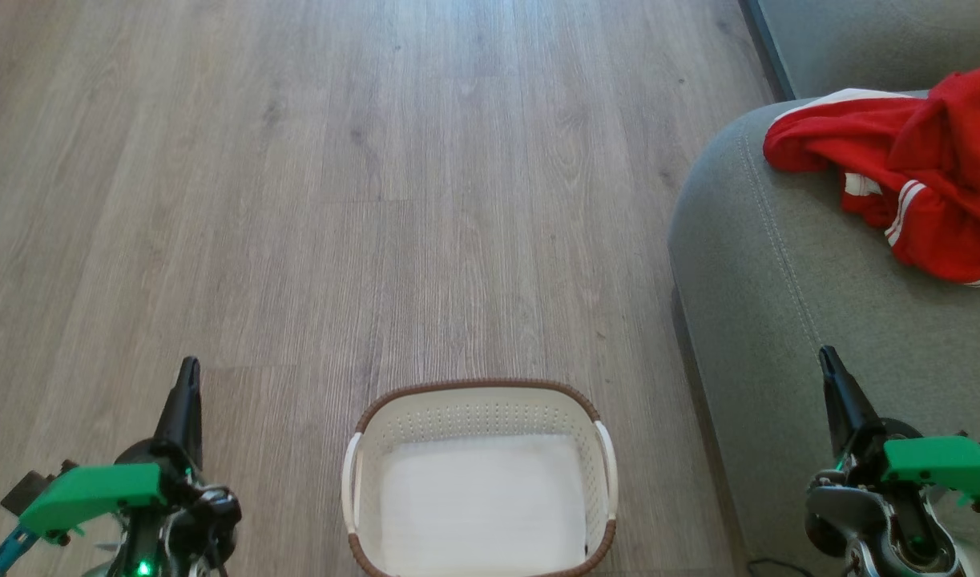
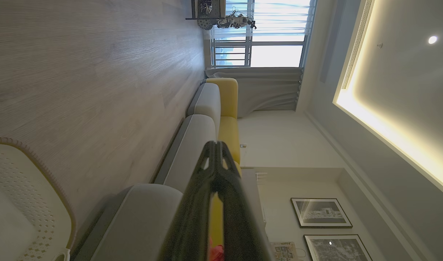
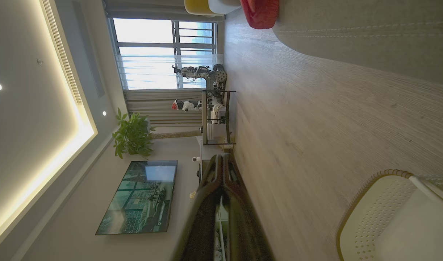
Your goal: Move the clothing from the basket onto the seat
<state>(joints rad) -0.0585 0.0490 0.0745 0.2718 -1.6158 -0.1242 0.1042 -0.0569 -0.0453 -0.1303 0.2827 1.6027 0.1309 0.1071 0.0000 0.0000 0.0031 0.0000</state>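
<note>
The white perforated basket (image 1: 477,417) with its brown rim stands on the floor at the bottom centre, and its pale bottom is bare. Red clothing (image 1: 914,160) with white stripes lies crumpled on the grey-green seat (image 1: 778,264) at the upper right. My left gripper (image 1: 187,373) hangs shut and empty left of the basket, its fingers pressed together. Over the seat's front edge, right of the basket, my right gripper (image 1: 826,358) is also shut and holds nothing. The left wrist view has the basket (image 2: 22,181) and seat (image 2: 141,210). The right wrist view has the clothing (image 3: 260,12).
Wooden floor (image 1: 337,200) stretches ahead and to the left of the basket. The sofa runs on with yellow back cushions (image 2: 228,127) toward a window. A metal shelf (image 3: 216,116), a potted plant (image 3: 132,136) and a wall screen (image 3: 141,195) stand across the room.
</note>
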